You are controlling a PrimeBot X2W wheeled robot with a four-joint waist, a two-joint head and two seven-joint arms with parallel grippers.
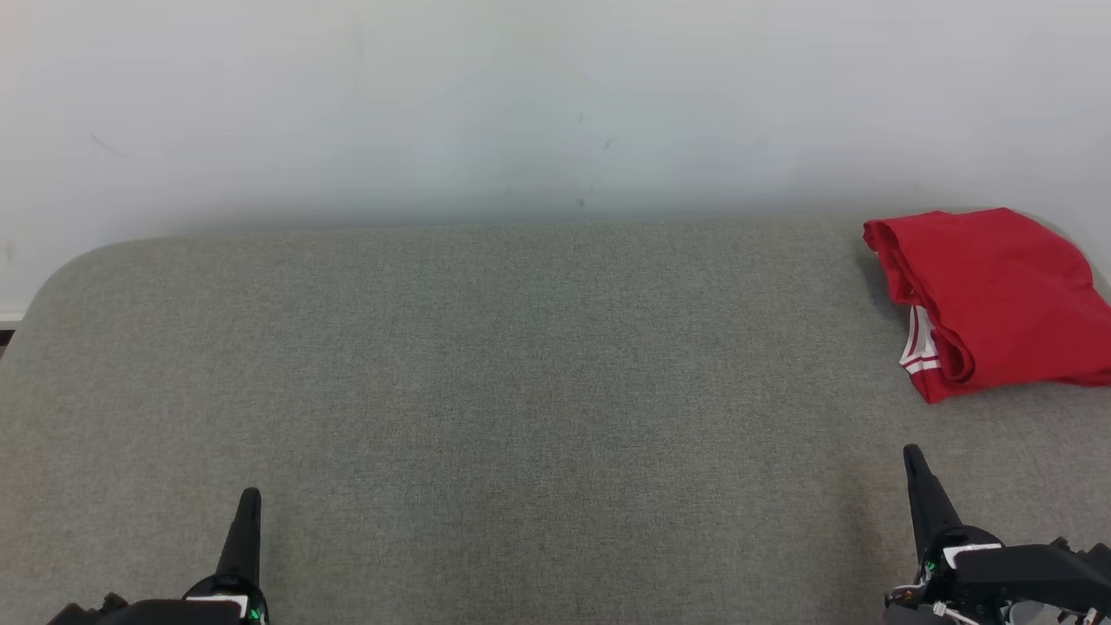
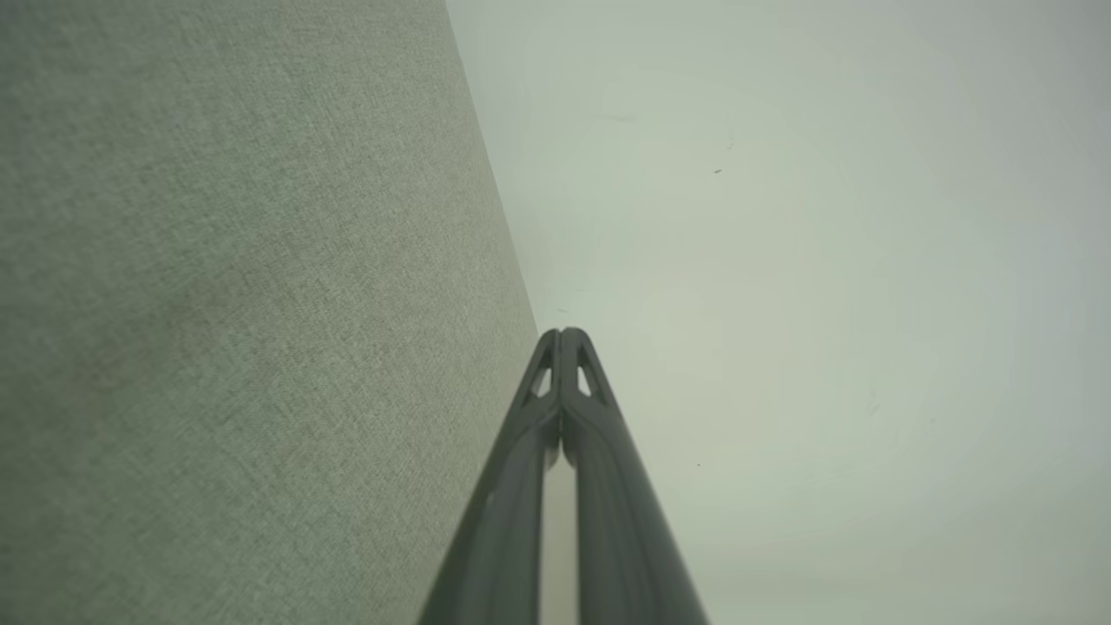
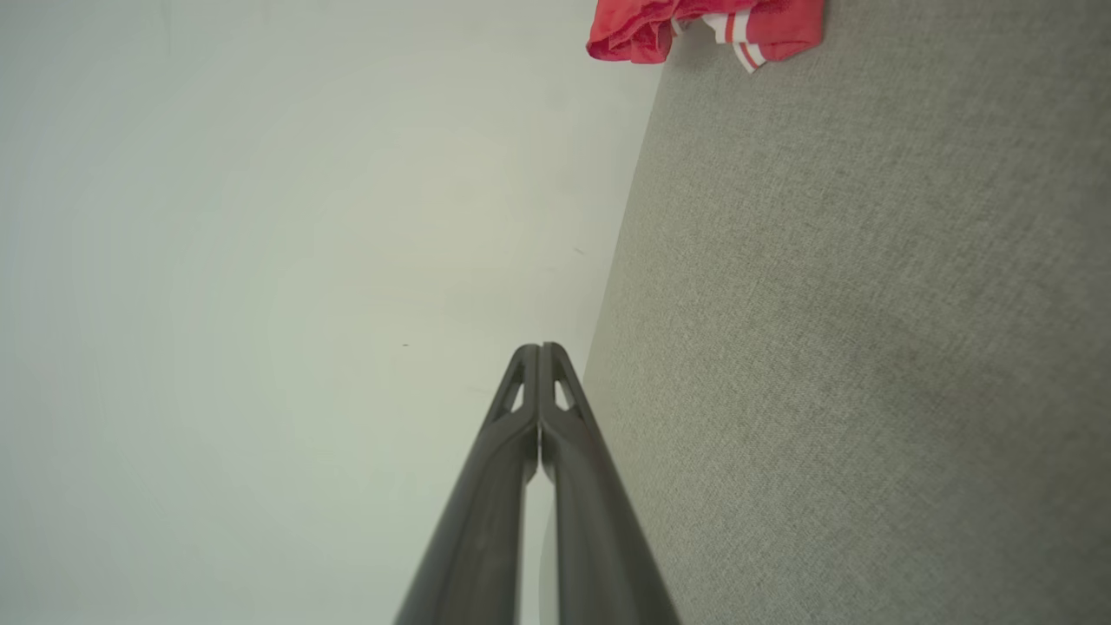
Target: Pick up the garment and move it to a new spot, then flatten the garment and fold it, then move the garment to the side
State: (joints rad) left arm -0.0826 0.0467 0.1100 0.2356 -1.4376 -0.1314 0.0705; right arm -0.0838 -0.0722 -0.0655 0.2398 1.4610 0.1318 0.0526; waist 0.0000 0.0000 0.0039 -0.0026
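Note:
The garment [image 1: 998,295] is red with white-striped trim and lies folded in a compact stack at the far right of the grey fabric surface [image 1: 521,391], close to the wall. In the right wrist view the garment [image 3: 703,26] sits at the top edge. My right gripper [image 1: 913,460] stands at the lower right, well in front of the garment and apart from it, its tips [image 3: 540,349] pressed together and holding nothing. At the lower left my left gripper [image 1: 250,499] is shut too, with its tips [image 2: 562,333] touching and nothing between them.
A pale wall [image 1: 555,104] runs along the back of the surface. The surface's far left corner [image 1: 78,260] is rounded.

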